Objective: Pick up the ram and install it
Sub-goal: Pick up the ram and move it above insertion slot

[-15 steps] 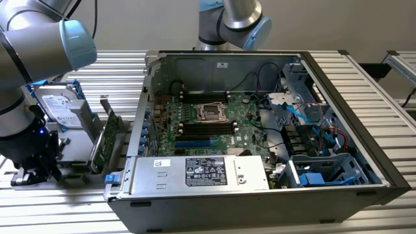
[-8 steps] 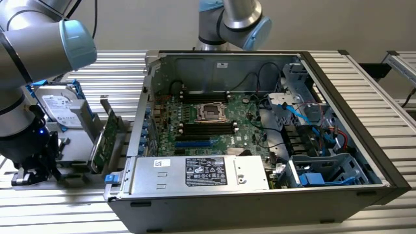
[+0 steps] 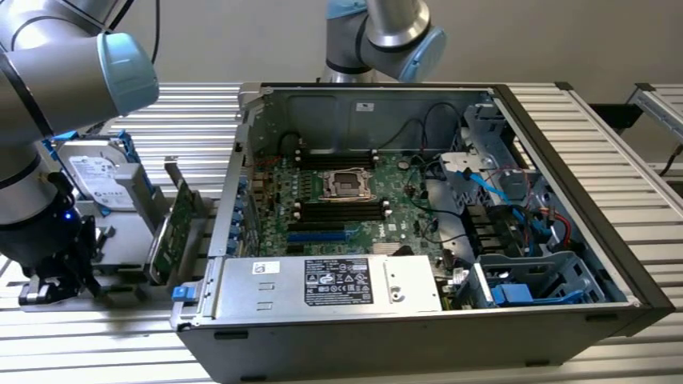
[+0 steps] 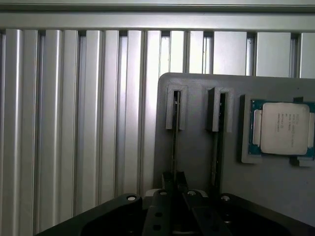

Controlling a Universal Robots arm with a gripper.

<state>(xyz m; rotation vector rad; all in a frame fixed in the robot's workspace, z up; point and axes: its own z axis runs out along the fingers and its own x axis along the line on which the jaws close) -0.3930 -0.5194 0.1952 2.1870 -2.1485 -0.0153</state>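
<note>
1. Wrist view: the two dark fingers (image 4: 167,181) of the black gripper (image 4: 173,178) are drawn close together. They look to have the near end of the long, narrow, thin ram stick (image 4: 173,132) pinched between them, and it shows edge-on as a dark line.
2. The ram stick stands in one narrow slot of a flat grey plastic holder (image 4: 194,147). It is not lifted out, so the pick-up looks to be at its grasping stage.
3. The holder's neighbouring slot has a second thin stick (image 4: 217,142), also edge-on. A square recess beside that slot holds a silver-capped processor chip (image 4: 284,128) on a green base.
4. The holder lies on a ribbed aluminium table (image 4: 74,123).
5. In the exterior view the gripper (image 3: 53,280) hangs low over that holder, to the left of the open dark-grey computer case (image 3: 427,344). A silver hard drive (image 3: 94,172) and a taller green expansion card (image 3: 171,232) stand between them.
6. Inside the case lie a green motherboard (image 3: 405,200) and a labelled silver power supply (image 3: 331,280).
7. The black memory slots (image 3: 339,212) beside the processor socket look unfilled, so carrying and seating are both left to do.
</note>
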